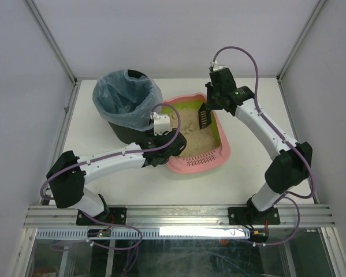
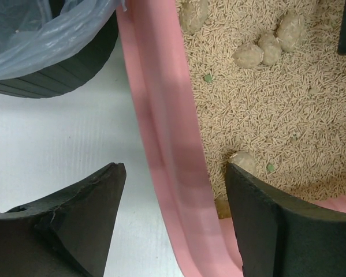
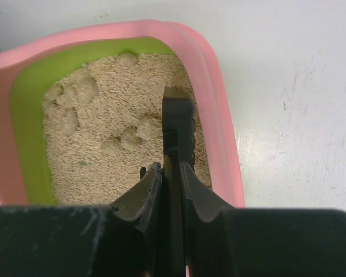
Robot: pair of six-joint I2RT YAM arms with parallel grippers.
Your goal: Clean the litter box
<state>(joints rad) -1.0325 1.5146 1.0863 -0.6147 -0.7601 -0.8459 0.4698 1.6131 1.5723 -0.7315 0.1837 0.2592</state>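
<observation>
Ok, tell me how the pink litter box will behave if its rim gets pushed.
Probably slides rather than tips: the litter box sits low and wide on the smooth table. Its litter likely adds weight. The moulded rim looks stiff, unlikely to buckle.

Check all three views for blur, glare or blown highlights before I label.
Top external: even light, sharp, one blown-out strip near the bottom. Left wrist: the litter box rim is smeared, the litter beside it crisp. Right wrist: the right end effector and the scoop read near-black with little detail; the table runs bright.
</observation>
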